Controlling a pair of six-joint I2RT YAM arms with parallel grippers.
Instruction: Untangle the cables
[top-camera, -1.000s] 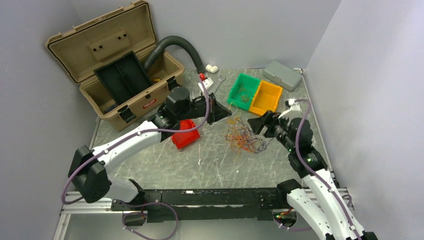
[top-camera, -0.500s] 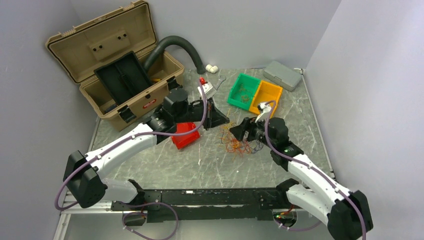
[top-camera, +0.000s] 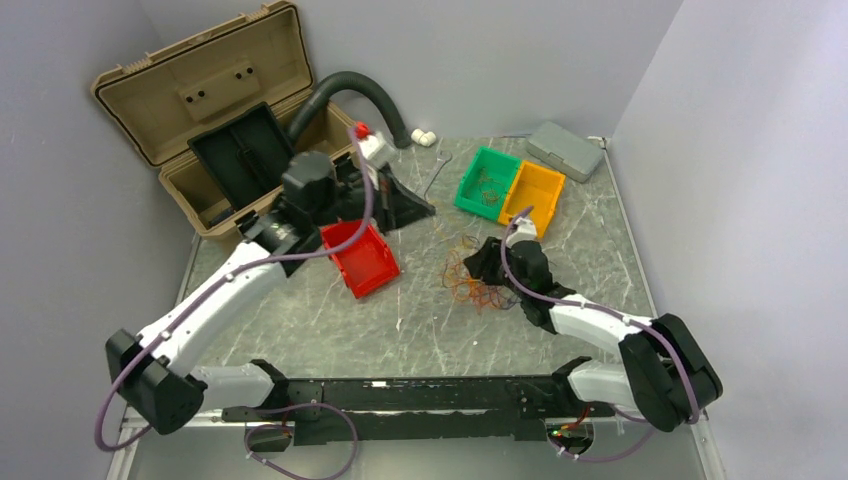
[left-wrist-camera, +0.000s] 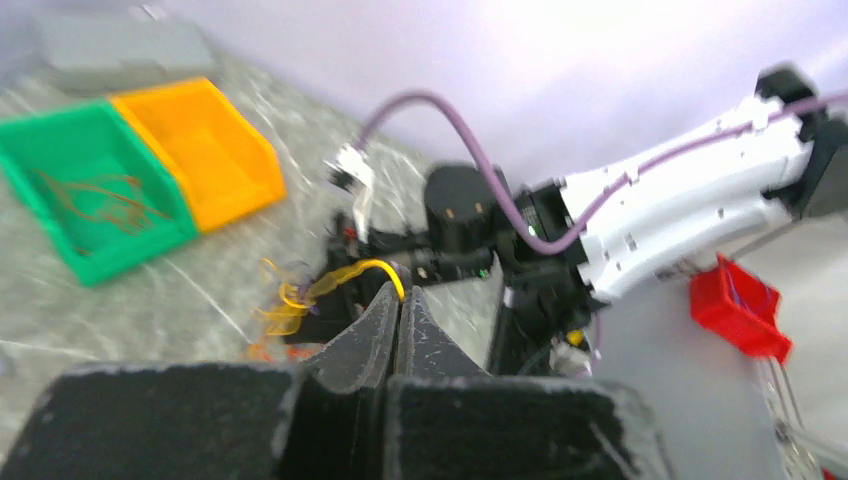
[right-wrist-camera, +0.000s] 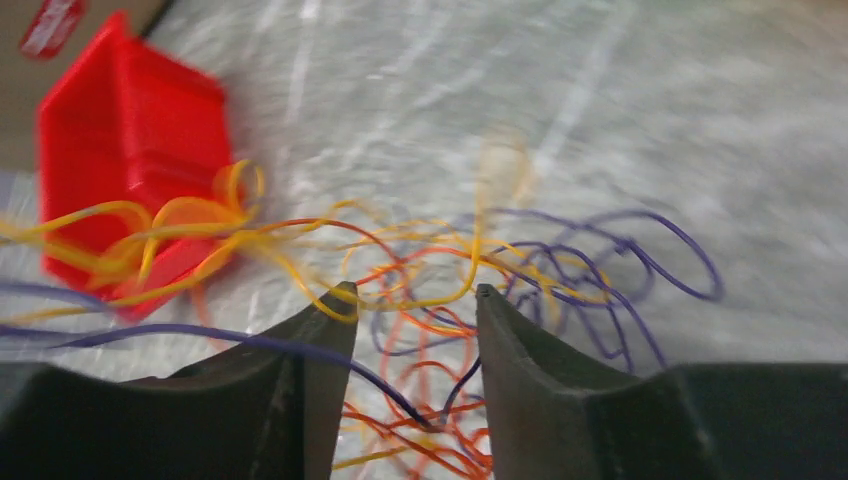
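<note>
My right claw (right-wrist-camera: 415, 292) is sitting half open, gripping nothing, astride the cables (top-camera: 478, 283) lying tangled on the table (top-camera: 420, 335) near the red bin (top-camera: 362, 262), while I am watching my left claw (left-wrist-camera: 398, 297) pinching one yellow strand, fully closed.

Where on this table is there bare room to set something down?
Free: the near strip between the red bin, cables and black rail; also the table right of the orange bin. Crowded: mid-table, where the right tool meets the tangle.

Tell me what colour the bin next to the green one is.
Orange. The bin shows best in the top external view.
</note>
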